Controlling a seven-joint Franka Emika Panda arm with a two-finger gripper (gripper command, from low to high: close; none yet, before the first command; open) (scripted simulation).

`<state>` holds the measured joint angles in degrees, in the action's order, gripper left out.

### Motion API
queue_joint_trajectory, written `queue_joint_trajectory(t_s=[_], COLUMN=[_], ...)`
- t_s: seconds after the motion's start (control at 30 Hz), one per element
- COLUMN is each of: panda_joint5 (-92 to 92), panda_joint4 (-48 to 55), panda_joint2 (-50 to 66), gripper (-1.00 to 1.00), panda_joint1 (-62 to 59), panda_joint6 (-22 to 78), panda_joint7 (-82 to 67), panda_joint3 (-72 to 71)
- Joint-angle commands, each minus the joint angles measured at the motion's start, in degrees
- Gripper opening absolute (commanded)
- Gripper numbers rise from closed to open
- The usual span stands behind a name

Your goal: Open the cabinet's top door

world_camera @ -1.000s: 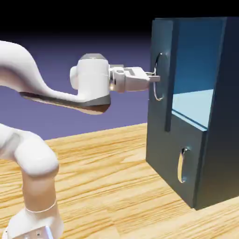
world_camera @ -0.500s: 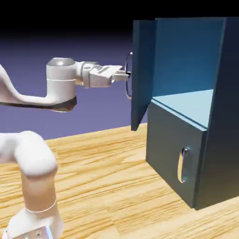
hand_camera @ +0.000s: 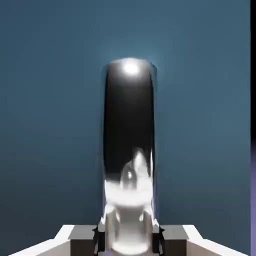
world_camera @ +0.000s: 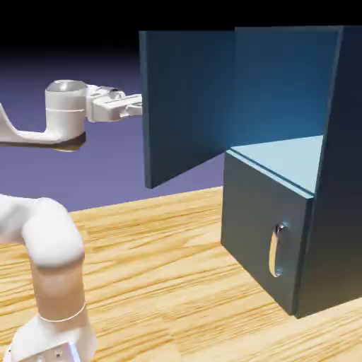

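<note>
"Starting at the jaws, what do we see?"

"We have the gripper (hand_camera: 128, 241) closed on the handle (hand_camera: 128, 105), one fingertip at each side of the silver bar. In the hand view the bar runs lengthwise from the bottom edge up past the middle, and it's shiny enough to carry pale reflections."

"And behind it?"

"We see the door (world_camera: 187, 106), whose blue face fills most of that view, with a strip of black and violet down the right edge. In the exterior view the fingertips pass out of our sight behind the door's free edge."

"Which way does the door point?"

"It's swung wide, reaching from the cabinet (world_camera: 343, 184) toward the exterior view's left. Its long axis is upright, and the handle's side faces the arm (world_camera: 65, 109)."

"So we can look inside?"

"We can: the upper compartment is exposed, with its pale blue floor (world_camera: 286, 155). Below that, the lower door (world_camera: 254, 212) sits closed, its own silver pull (world_camera: 274, 251) upright too."

"Any writing for us to read?"

"Only small marks on the plate (world_camera: 53, 353) at the arm's base, too small for us to make out. Around the base and cabinet we have the table (world_camera: 148, 283), its light wood grain streaked, and a violet backdrop (world_camera: 113, 166) beyond, darkening to black at the top."
</note>
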<state>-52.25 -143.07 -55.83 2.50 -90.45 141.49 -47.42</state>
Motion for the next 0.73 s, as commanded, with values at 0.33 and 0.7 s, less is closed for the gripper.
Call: queue_joint_trajectory(t_s=[0.33,0.7], panda_joint5=[9.8,15.5], panda_joint4=[21.8,42.4], panda_joint2=[6.7,3.3], gripper=[-1.0,-1.0], panda_joint1=[-21.3,-43.7], panda_joint6=[20.7,34.3], panda_joint7=[0.1,-4.4], panda_joint3=[-21.6,-36.5])
